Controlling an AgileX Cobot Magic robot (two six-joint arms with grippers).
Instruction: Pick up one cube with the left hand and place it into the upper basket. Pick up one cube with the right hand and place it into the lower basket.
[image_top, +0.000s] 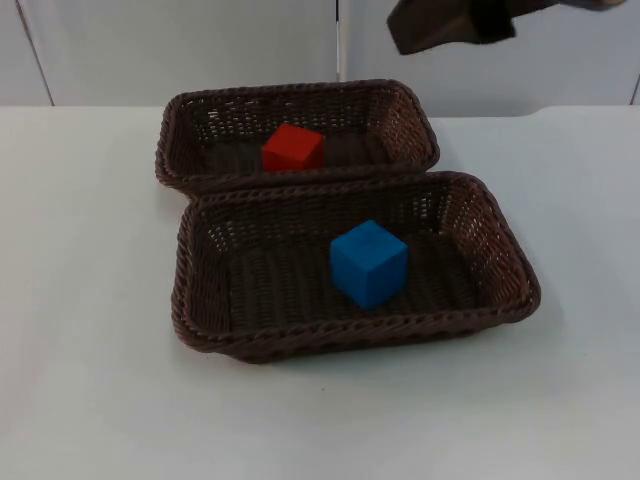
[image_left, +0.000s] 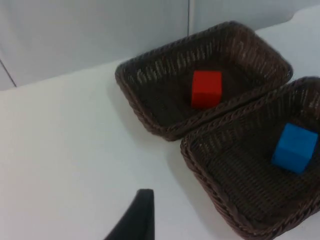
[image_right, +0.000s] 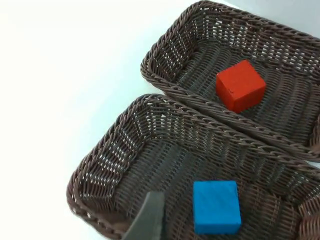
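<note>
Evidently both placements look finished: the red cube (image_top: 293, 147) lies on the floor of the upper dark-brown woven wicker basket (image_top: 400, 98), and the blue cube (image_top: 369, 263) sits inside the lower dark-brown woven wicker basket (image_top: 505, 250), which touches the upper basket's front rim. Nothing seems left but for the arms to pull clear. The left gripper (image_left: 135, 217) hangs over bare white table (image_top: 80, 300) beside the upper basket; the right gripper (image_right: 147, 217) hovers above the lower basket, near the blue cube. Whether either pair of jaws is spread, I cannot tell. Nothing obstructs either basket.
</note>
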